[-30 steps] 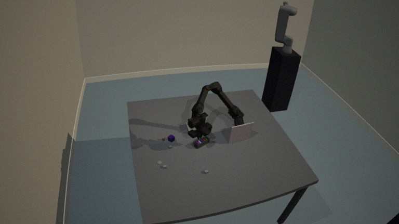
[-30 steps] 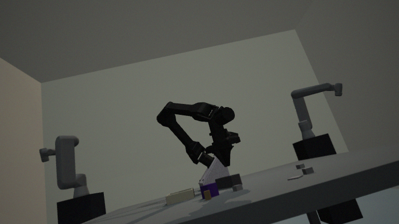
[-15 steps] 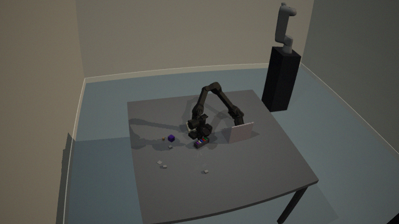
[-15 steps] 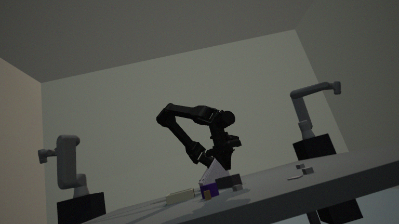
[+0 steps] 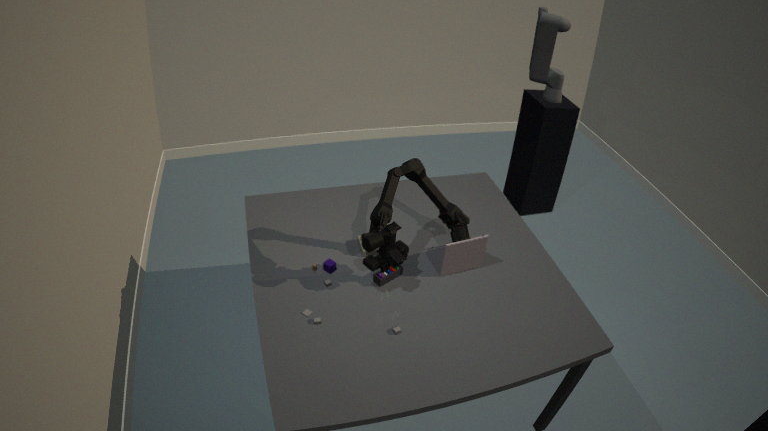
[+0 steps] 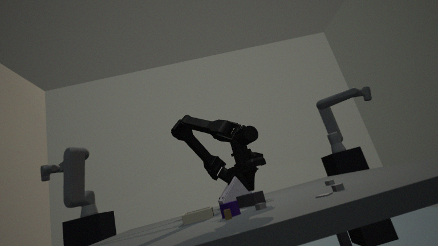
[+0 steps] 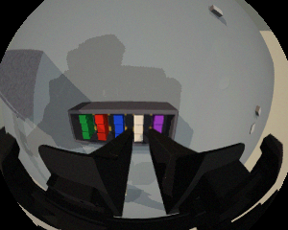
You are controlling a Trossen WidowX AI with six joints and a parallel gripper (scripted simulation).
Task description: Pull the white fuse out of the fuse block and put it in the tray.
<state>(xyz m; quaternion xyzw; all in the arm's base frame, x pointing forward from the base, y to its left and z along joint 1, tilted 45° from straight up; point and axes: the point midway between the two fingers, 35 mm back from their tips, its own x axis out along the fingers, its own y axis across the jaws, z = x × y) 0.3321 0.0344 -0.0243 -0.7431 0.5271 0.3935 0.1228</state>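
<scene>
Directly below the narrow-set, empty tool (image 7: 139,153), the white fuse (image 7: 139,126) stands upright in the fuse block (image 7: 124,110), lined up with the finger gap.

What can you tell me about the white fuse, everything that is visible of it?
The white fuse is a small pale block, plastic by its look, standing upright in the dark fuse block. It sits fourth from the left in the wrist view, between the blue fuse and the purple fuse. The gripper hangs just above it, jaws narrow, not yet gripping.
</scene>
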